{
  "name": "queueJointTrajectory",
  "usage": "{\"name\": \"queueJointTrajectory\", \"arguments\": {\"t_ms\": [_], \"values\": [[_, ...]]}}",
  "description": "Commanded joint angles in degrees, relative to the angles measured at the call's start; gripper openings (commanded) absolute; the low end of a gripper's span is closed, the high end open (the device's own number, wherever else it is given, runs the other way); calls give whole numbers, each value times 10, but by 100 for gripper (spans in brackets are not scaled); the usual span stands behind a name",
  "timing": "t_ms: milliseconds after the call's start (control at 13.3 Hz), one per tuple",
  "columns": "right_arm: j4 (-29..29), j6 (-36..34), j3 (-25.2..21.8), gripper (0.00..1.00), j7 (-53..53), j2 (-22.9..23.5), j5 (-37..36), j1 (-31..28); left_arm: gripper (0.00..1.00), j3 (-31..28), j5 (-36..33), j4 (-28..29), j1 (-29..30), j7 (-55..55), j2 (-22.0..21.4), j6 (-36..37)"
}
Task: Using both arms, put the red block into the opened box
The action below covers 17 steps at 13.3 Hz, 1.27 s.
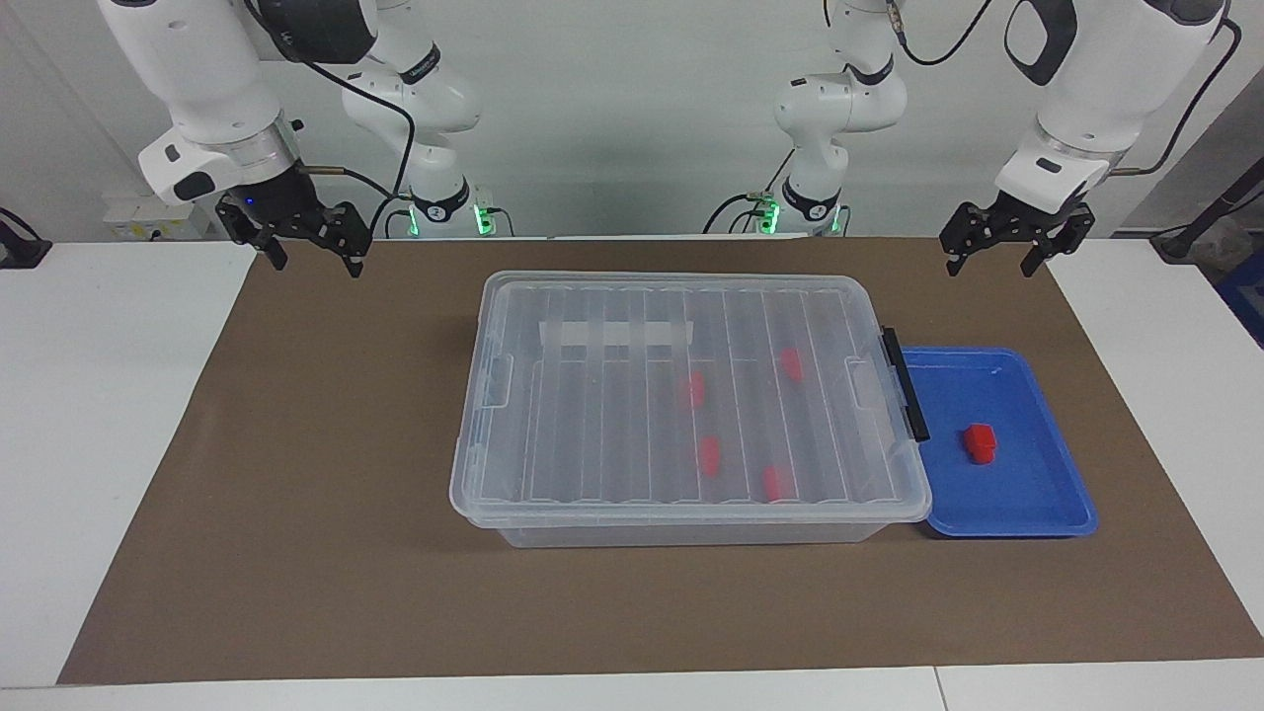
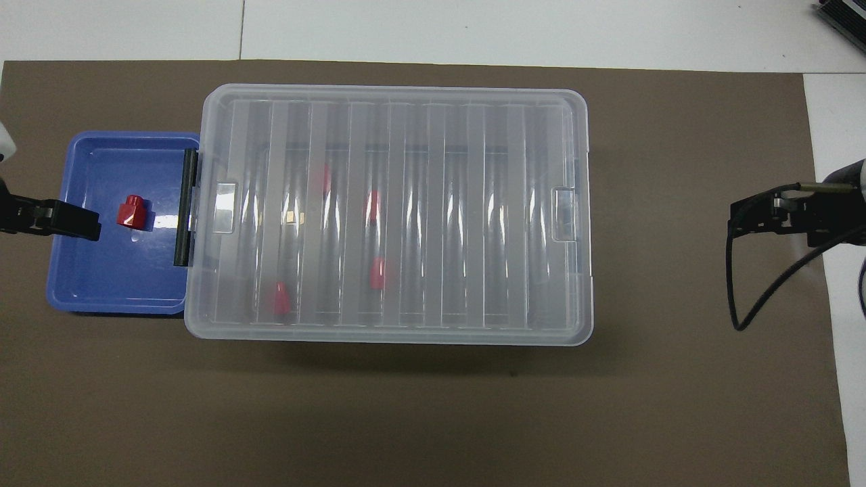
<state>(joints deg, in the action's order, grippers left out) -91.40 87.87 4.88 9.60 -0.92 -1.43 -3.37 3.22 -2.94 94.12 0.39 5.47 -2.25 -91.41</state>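
One red block (image 1: 980, 442) (image 2: 131, 211) lies in a shallow blue tray (image 1: 1047, 494) (image 2: 101, 284). Beside the tray stands the box (image 1: 553, 415) (image 2: 541, 135), a large clear bin whose ribbed lid lies flat on top. A black latch (image 1: 906, 383) (image 2: 184, 206) sits on its tray end. Several more red blocks (image 1: 708, 455) (image 2: 377, 272) show through the lid. My left gripper (image 1: 992, 263) (image 2: 80, 223) hangs open in the air at the left arm's end of the mat, holding nothing. At the right arm's end my right gripper (image 1: 316, 261) (image 2: 743, 223) hangs open and empty too.
A brown mat (image 1: 296, 553) (image 2: 406, 419) covers the middle of the white table (image 1: 89, 395). A whitish label strip (image 1: 614, 335) shows through the lid. A black cable (image 2: 751, 297) loops down from the right gripper.
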Motion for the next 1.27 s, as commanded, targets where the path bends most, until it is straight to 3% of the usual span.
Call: {"name": "queueJointTrajectory", "arguments": {"t_ms": [0, 300, 600, 1200], "values": [[-11, 6, 2, 100, -6, -8, 9, -6, 100, -1, 5, 15, 1, -5, -14, 0], [-13, 32, 2, 100, -6, -7, 15, -2, 100, -1, 4, 15, 1, -5, -15, 0], [-72, 120, 8, 97, 42, -7, 16, 6, 100, -1, 5, 15, 1, -5, -15, 0], [-126, 283, 10, 99, 128, 46, 16, 106, 100, -1, 4, 15, 1, -5, -15, 0]]}}
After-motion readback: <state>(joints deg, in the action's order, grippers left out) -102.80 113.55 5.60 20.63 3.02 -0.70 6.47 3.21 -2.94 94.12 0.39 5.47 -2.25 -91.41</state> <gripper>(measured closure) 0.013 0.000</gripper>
